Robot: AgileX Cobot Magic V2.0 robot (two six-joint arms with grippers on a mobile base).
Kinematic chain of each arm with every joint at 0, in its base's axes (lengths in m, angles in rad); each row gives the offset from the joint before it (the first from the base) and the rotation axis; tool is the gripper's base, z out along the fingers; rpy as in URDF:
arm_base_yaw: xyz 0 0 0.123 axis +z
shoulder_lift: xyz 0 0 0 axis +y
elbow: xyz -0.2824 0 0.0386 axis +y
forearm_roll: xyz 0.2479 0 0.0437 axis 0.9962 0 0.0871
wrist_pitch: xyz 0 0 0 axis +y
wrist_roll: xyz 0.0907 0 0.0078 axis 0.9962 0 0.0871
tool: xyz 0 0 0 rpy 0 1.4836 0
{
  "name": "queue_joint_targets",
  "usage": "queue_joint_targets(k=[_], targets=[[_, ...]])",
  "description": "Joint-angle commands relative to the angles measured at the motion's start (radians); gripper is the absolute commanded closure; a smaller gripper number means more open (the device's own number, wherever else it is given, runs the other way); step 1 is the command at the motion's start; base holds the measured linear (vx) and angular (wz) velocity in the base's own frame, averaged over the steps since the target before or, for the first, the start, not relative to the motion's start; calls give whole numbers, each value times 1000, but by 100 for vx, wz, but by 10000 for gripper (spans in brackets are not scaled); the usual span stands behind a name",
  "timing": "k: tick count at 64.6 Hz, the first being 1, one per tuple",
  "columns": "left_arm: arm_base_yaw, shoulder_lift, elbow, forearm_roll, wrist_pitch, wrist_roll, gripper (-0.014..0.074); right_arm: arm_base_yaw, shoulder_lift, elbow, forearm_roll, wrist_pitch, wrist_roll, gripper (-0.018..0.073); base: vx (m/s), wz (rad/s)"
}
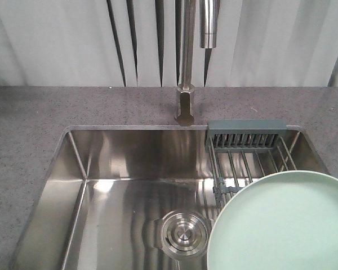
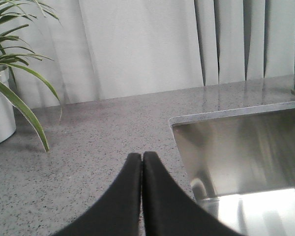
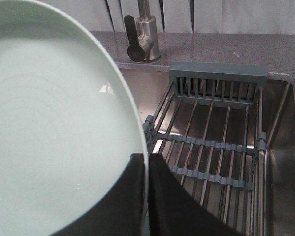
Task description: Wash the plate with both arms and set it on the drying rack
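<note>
grey speckled countertop [image 1: 34,112] lies behind the drying rack [image 3: 211,147]. the plate [image 1: 281,225] hangs over the rack's near left corner, rim pinched by the right gripper [image 3: 147,187]; the left gripper [image 2: 141,187], closed empty, sits well left. a one-edge pinch may let it slip.

Left gripper [image 2: 141,155] was closed, fingers pressed together tip to tip. Right gripper [image 3: 147,157] was clamped on the plate [image 3: 54,123] rim, one finger either side.

The pale mint-green plate [image 1: 281,225], rim pinched by the right pincer [image 3: 147,157], hangs over the wire drying rack [image 3: 211,144].
</note>
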Motion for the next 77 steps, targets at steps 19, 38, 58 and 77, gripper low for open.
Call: queue_joint_targets(k=[19, 38, 58, 77], targets=[[2, -6, 21, -1, -75, -10, 602, -2, 12, -23, 4, -76, 0, 561, 0, 0], [2, -6, 18, -1, -76, -6, 602, -2, 12, -23, 4, -76, 0, 561, 0, 0], [2, -6, 15, -315, -93, -379, 602, -2, 12, -23, 4, -76, 0, 561, 0, 0], [2, -6, 15, -403, -108, -488, 602, -2, 12, -23, 4, -76, 0, 561, 0, 0]])
